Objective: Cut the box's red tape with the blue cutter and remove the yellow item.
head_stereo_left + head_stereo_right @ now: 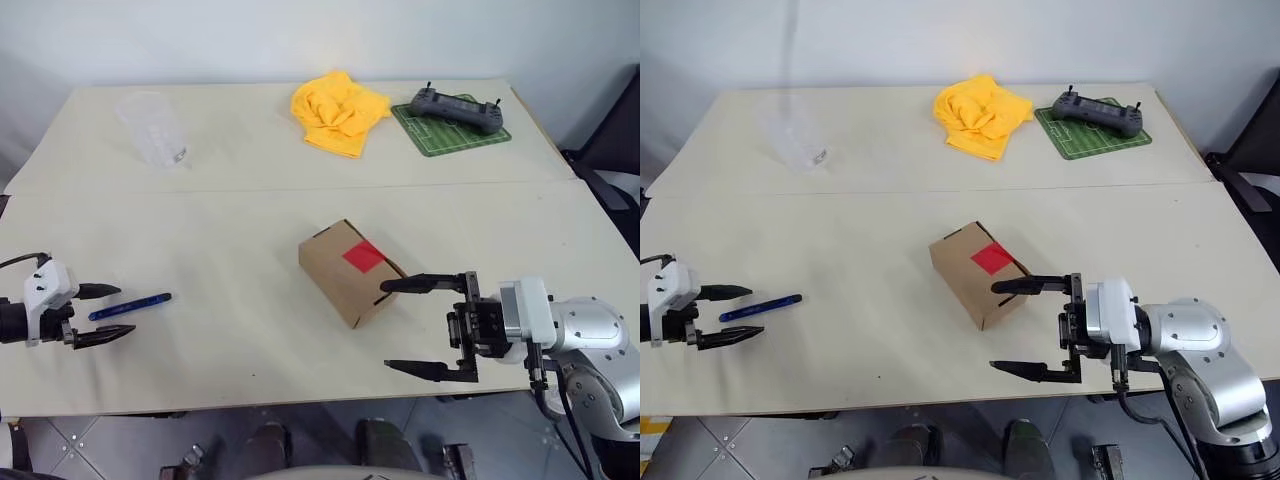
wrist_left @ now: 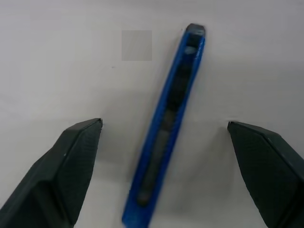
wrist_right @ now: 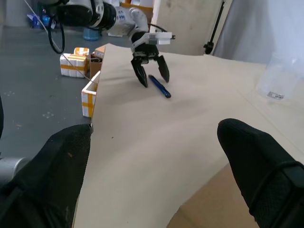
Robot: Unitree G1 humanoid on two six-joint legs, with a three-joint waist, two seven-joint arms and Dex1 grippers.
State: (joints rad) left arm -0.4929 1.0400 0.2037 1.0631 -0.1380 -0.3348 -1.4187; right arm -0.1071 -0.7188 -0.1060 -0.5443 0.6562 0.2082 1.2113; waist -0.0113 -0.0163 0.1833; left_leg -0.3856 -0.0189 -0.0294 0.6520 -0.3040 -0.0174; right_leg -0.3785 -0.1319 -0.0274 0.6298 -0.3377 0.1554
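Left gripper point(image 1: 108, 314) is spread wide with nothing held; the blue cutter point(image 1: 131, 305) is seen lying flat on the table point(image 1: 230, 200) between its fingers, one end past the tips. Right gripper point(image 1: 418, 326) is also wide apart and empty, upper finger at the near corner of the box point(image 1: 348, 271); red tape point(image 1: 364, 256) is seen on the box's top face.

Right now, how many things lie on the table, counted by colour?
Blue: 1, the blue cutter
Brown: 1, the box with the red tape
Yellow: 1, cloth
Black: 1, controller
Green: 1, mat
Clear: 1, cup
Total: 6
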